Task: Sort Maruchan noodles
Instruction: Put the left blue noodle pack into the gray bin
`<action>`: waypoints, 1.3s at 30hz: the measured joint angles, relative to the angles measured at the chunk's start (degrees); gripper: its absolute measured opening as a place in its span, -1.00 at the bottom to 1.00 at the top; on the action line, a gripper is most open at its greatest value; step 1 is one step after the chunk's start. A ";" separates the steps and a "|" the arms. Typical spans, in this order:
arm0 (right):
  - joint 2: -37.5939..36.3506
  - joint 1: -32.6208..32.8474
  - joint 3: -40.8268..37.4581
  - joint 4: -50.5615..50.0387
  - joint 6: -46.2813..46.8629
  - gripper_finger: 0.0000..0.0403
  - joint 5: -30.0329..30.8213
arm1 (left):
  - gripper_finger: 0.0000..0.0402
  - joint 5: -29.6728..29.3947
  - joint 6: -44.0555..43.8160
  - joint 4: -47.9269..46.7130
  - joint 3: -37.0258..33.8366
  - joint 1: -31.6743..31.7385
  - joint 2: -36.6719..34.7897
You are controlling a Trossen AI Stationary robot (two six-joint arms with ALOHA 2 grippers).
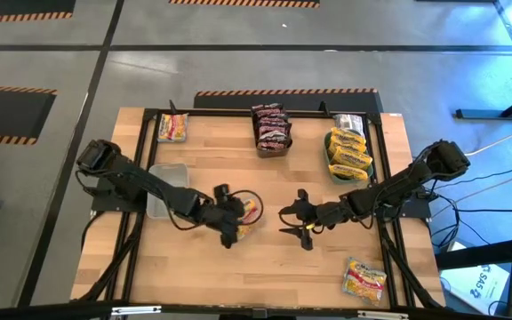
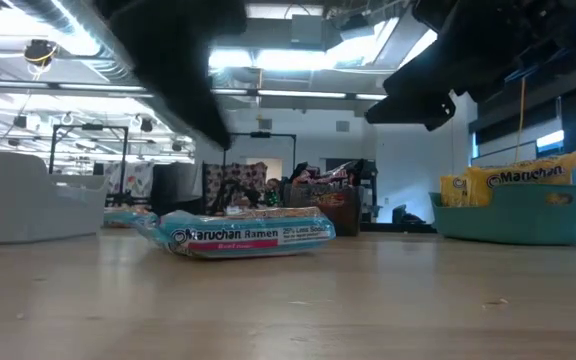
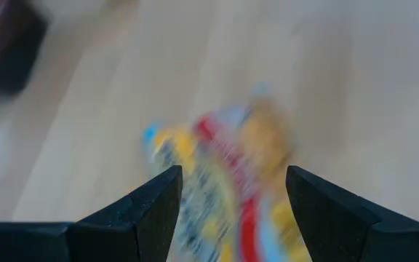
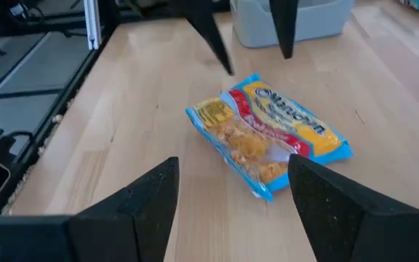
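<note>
Left claw (image 1: pixel 231 233) open, above yellow packet (image 1: pixel 249 213)

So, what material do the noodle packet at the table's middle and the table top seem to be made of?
The noodle packet looks like thin glossy plastic film: it shines, part of it is clear and shows the noodles, and its ends are sealed flat. The table top looks like pale wood in strips, with visible grain and a matte finish.

The desk (image 1: pixel 265 258) is pale blond wood with a black frame. The centre ramen packet (image 4: pixel 268 135) is yellow with a red band and blue edges. The yellow packets (image 1: pixel 348 153) sit in a teal dish (image 2: pixel 513 215). The dark red-brown packets (image 1: pixel 271 124) are stacked (their tub looks dark). Both arms are black; the floor tape is orange-and-black striped.
</note>
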 joint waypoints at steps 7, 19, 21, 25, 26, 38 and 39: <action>6.64 0.01 0.06 8.28 -0.98 0.21 -3.31 | 0.21 -1.09 -4.93 -4.25 -2.53 -0.45 0.02; 19.70 0.02 8.30 12.44 -8.55 0.21 -9.09 | 0.21 0.69 -3.76 5.57 -12.68 1.22 -1.19; 20.61 0.02 9.82 12.35 -10.71 0.21 -10.73 | 0.21 3.56 -3.35 8.14 -13.57 2.79 -1.50; 22.69 0.00 12.57 12.22 -13.26 0.21 -15.19 | 0.21 11.04 -3.46 13.18 -15.94 6.53 -3.33; 23.68 0.00 13.46 12.34 -13.64 0.21 -15.63 | 0.21 12.62 -3.85 13.82 -16.90 7.38 -4.34; 27.96 -7.05 15.53 13.61 -15.49 0.21 -20.28 | 0.21 19.80 -6.68 17.37 -19.33 13.60 -7.80; 28.50 -7.50 15.54 13.88 -15.56 0.21 -21.06 | 0.21 20.23 -6.04 17.49 -19.44 13.88 -8.73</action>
